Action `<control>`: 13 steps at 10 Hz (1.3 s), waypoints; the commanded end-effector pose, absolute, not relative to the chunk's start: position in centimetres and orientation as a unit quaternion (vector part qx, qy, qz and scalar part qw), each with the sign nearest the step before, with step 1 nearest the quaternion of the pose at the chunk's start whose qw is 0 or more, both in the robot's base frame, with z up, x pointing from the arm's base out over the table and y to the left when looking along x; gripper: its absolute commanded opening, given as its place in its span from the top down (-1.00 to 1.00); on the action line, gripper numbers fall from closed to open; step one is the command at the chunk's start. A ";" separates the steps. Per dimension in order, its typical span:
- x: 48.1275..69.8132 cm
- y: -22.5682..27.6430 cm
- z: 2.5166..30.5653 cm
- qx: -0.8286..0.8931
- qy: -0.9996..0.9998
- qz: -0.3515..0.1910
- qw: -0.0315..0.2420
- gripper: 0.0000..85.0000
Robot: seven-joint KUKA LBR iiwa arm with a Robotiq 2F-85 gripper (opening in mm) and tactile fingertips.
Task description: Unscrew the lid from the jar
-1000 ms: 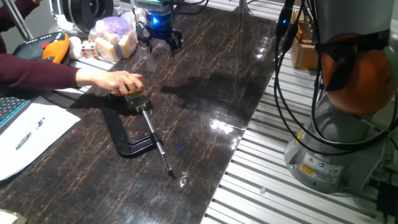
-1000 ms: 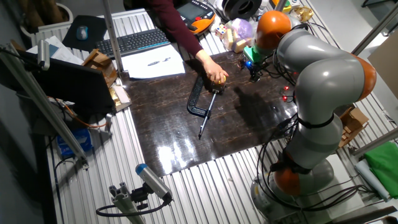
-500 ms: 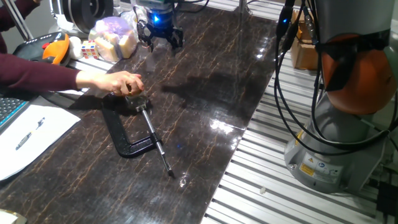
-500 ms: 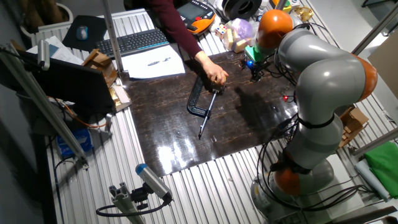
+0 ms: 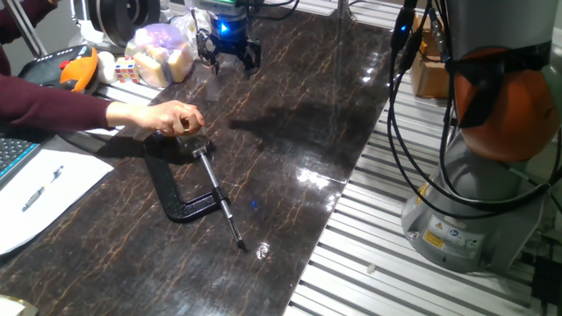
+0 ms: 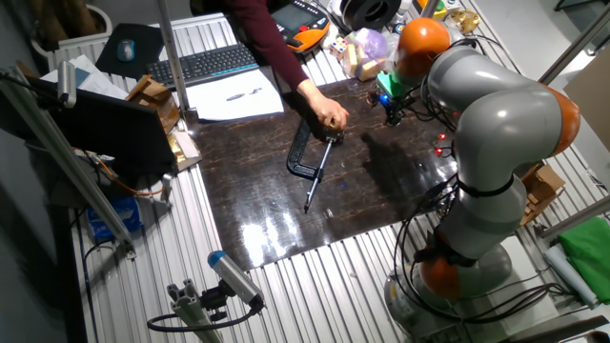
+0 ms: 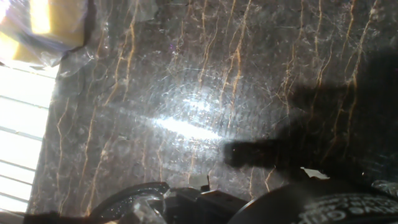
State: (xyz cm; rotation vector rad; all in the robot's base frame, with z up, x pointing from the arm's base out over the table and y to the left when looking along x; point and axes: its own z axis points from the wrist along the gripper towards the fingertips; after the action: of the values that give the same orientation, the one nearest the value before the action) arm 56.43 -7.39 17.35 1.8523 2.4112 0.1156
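The robot's hand (image 5: 226,54) hovers with its fingers spread and nothing between them, above the far end of the dark marbled desk (image 5: 290,132), beside a plastic bag (image 5: 162,51) of yellow and purple things. From there the jar (image 5: 191,139) lies toward the near-left, well apart, held at the head of a black C-clamp (image 5: 180,189) whose screw points away down the desk. A person's hand (image 5: 158,116) covers the jar's top, so the lid cannot be made out. The reach likely has to wait for that to clear.
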 end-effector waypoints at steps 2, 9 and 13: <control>56.2 -7.7 17.1 0.609 0.791 0.041 0.047 -0.69; 56.2 -7.3 17.2 0.626 0.779 0.031 0.039 -0.68; 56.3 -7.1 17.5 0.629 0.776 0.025 0.035 -0.74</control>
State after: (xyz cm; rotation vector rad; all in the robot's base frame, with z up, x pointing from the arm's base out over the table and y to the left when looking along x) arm 56.28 -7.10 17.49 1.9298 2.3875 0.0761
